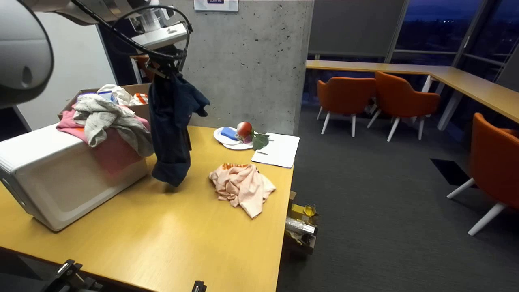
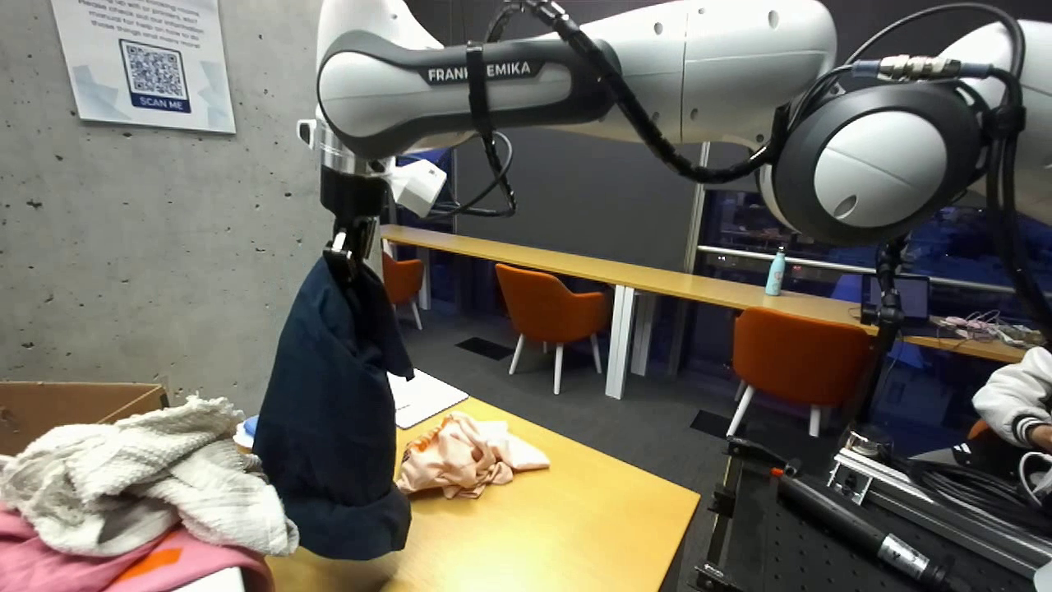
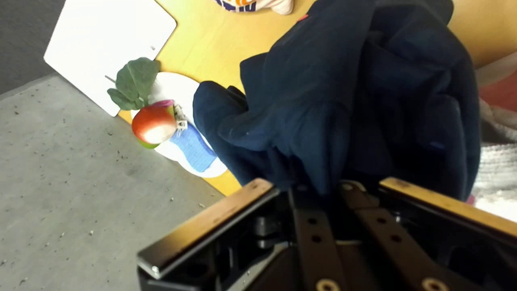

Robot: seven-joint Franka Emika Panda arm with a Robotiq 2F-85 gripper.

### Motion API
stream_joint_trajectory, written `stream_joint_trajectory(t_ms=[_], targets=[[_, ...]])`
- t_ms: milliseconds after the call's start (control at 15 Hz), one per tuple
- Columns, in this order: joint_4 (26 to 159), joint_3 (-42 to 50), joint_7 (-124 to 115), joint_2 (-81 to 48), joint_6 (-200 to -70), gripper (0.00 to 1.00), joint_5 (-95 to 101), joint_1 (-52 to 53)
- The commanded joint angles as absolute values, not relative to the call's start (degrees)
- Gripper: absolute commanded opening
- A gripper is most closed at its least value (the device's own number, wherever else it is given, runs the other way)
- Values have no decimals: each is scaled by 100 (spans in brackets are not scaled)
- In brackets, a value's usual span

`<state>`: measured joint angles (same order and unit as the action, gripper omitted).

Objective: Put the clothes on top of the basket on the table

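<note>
My gripper is shut on a navy garment high above the table. The garment hangs down beside the white basket, its lower end close over the table. In both exterior views it hangs from the fingertips. In the wrist view the navy cloth runs between the fingers. A grey garment and a pink garment lie on top of the basket; grey cloth also shows at right in the wrist view. A peach garment lies crumpled on the table.
An open cardboard box with several things stands behind the basket. A white plate with a blue cloth and a toy radish, and a white board, lie at the far edge by a concrete wall.
</note>
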<state>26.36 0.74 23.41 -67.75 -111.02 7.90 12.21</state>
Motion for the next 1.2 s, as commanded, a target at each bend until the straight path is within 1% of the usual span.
stream_joint_trajectory(t_ms=[0,667,733,800,867,1133], targets=[[2379,-97,2377,-7264,-11035,2,652,1118],[2384,-172,2211,-8158,-11004,2,515,969],[2381,-168,2170,-8191,-10996,32,504,948],[2394,-168,2148,-8201,-10988,33,496,933],[2414,-147,2095,-8180,-10936,38,505,936],[2643,-147,2071,-7919,-11050,68,511,948]])
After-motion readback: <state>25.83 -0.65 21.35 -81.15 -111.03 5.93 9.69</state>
